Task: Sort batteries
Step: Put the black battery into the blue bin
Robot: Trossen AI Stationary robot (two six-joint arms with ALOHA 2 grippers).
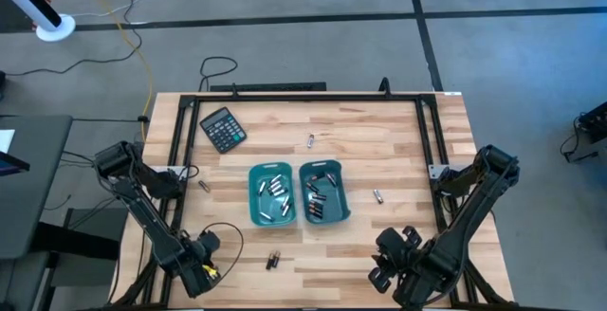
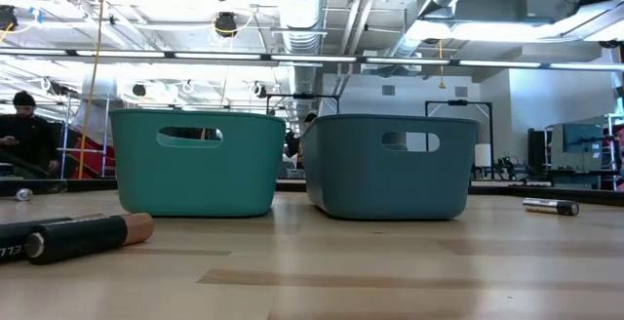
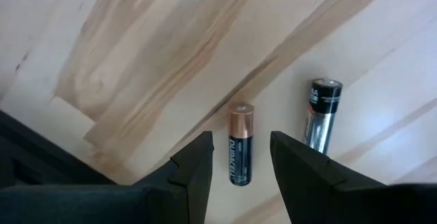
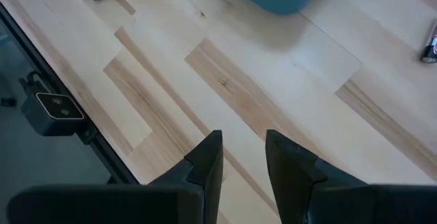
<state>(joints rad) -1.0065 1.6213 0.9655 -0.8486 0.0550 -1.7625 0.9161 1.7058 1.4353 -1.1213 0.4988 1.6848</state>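
Two teal bins (image 1: pixel 272 195) (image 1: pixel 323 192) stand side by side mid-table, each with several batteries inside. Loose batteries lie on the wood. Two dark copper-ended ones lie as a pair near the front edge (image 1: pixel 272 260). Others lie singly (image 1: pixel 310 140) (image 1: pixel 203 186) (image 1: pixel 377 196). My left gripper (image 3: pixel 240 136) (image 1: pixel 207 265) points down, open, at the front left. A copper-ended battery shows between its fingers, which are clear of it. My right gripper (image 4: pixel 243 134) (image 1: pixel 389 254) hangs open over bare wood at the front right.
A black calculator (image 1: pixel 224 128) lies at the far left of the table. A black frame rail (image 1: pixel 303 98) runs around the table's far and side edges. Bare wood lies in front of the bins. A person (image 2: pixel 27 135) stands in the room beyond.
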